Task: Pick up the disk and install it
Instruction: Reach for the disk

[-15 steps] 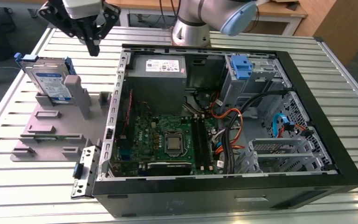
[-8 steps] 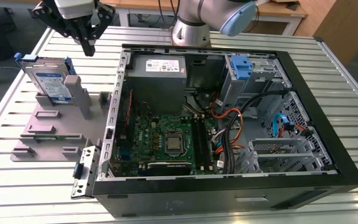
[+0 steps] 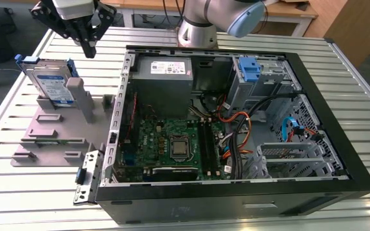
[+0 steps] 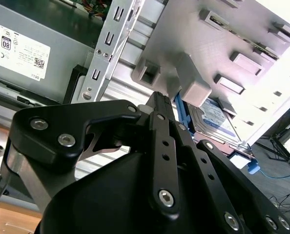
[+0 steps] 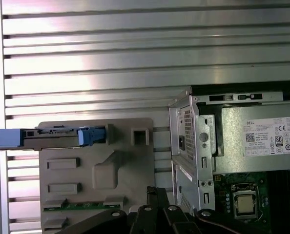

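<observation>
Exterior view, slatted metal table (image 3: 18, 202); disk (image 3: 48, 84) upright

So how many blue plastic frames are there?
1. It frames the disk standing in the grey fixture at the exterior view's left. More could be hidden.

fine print on the power-supply sticker (image 5: 274, 136) is unreadable.
</observation>
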{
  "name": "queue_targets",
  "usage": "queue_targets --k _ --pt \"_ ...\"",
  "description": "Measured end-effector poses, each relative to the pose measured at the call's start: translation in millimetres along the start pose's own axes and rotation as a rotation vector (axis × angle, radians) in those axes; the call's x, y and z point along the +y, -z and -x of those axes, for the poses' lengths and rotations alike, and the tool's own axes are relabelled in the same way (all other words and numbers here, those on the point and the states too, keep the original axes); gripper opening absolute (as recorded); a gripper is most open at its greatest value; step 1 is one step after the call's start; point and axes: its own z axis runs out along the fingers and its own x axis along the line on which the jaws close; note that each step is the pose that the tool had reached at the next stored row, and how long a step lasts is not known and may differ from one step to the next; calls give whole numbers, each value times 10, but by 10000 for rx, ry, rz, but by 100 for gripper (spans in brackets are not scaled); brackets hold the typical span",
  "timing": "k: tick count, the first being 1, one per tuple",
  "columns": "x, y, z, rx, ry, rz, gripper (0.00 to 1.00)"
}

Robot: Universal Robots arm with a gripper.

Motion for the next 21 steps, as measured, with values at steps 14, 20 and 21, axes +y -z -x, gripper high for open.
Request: queue_targets --k 14,20,21 --pt "-3 -4 -39 0 0 -1 11" --pt "-5 -4 -60 0 0 -1 11" --pt "-5 -4 -63 0 0 -1 11"
